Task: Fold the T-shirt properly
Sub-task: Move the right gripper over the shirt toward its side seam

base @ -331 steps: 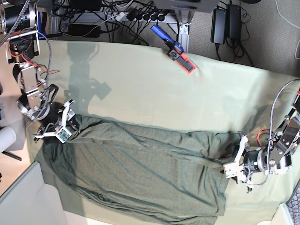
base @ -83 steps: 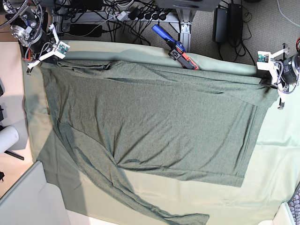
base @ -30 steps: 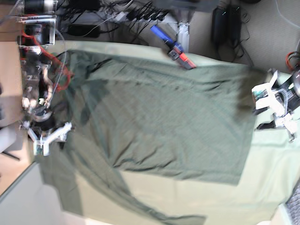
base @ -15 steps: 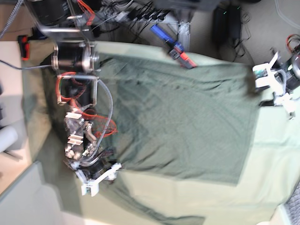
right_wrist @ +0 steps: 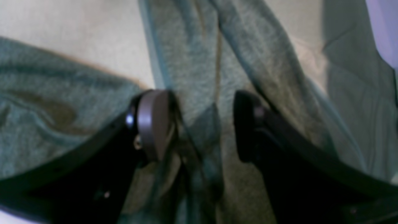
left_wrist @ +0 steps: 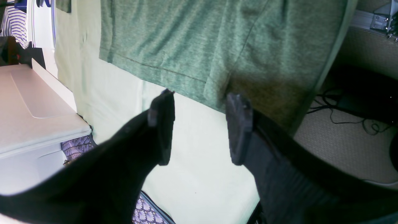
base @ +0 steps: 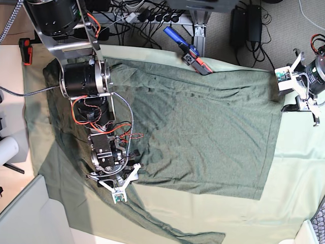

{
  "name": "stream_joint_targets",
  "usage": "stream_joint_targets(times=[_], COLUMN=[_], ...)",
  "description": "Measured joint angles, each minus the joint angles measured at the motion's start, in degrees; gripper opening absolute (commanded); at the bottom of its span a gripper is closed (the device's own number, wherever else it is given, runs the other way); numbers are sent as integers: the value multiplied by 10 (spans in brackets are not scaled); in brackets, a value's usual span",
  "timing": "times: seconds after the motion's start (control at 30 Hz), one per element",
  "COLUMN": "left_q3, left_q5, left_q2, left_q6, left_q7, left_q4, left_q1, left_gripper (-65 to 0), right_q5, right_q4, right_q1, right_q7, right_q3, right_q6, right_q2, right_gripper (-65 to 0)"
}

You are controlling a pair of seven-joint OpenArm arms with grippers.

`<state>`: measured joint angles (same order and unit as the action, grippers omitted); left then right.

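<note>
The dark olive T-shirt (base: 198, 127) lies spread flat on the table, with one sleeve (base: 152, 218) trailing toward the front edge. My right gripper (base: 119, 185) is open at the shirt's front left, where the sleeve meets the body. In the right wrist view its jaws (right_wrist: 199, 124) straddle a fold of the shirt (right_wrist: 192, 77). My left gripper (base: 290, 91) is open and empty beside the shirt's far right corner. In the left wrist view it (left_wrist: 199, 124) hovers over the pale cloth just off the shirt's hem (left_wrist: 174, 74).
The pale mint table cover (base: 299, 168) shows bare to the right and front of the shirt. A blue and red tool (base: 190, 51) lies at the far edge. A white box (base: 25, 218) stands at the front left. Cables and power bricks (base: 244, 25) lie beyond the table.
My right arm has swung from the shirt's left edge across it to the sleeve at the front left. My left gripper has risen and moved, still open, to hover by the far right corner. The shirt lies released.
</note>
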<state>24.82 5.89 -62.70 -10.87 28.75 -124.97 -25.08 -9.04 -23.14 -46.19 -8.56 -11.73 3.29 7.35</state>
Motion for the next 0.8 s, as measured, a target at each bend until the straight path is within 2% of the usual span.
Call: stream_joint_targets(times=[0.13,0.3,0.4,0.47,0.53,0.63,0.8], left_q3=[0,0,0,0,0,0,0], left_q5=[0,0,10,17,20,21,22], left_q2=[0,0,1,7,12,13,13], left_q6=[0,0,2,16,17,17,19], left_q7=[0,0,0,0,0,0,-1], left_q4=[0,0,0,0,0,0,0], left_q1=[0,0,0,0,0,0,0], left_gripper=[-348,-348,-348,-348,-348,-348,-348], right_q5=[0,-23,-39,-39,-39,-39,-39], right_q4=[0,0,0,0,-2,-10,-143], right_q1=[2,6,6,6,6,8,77], right_q7=[7,17,32,32,32,32,-9], right_q3=[0,0,0,0,0,0,0], right_q6=[-1,-1,-1,2,28,31,30], right_q2=[8,27,28,27,26,22,28], right_gripper=[-502,-642,-650,-650,-650,-650,-650])
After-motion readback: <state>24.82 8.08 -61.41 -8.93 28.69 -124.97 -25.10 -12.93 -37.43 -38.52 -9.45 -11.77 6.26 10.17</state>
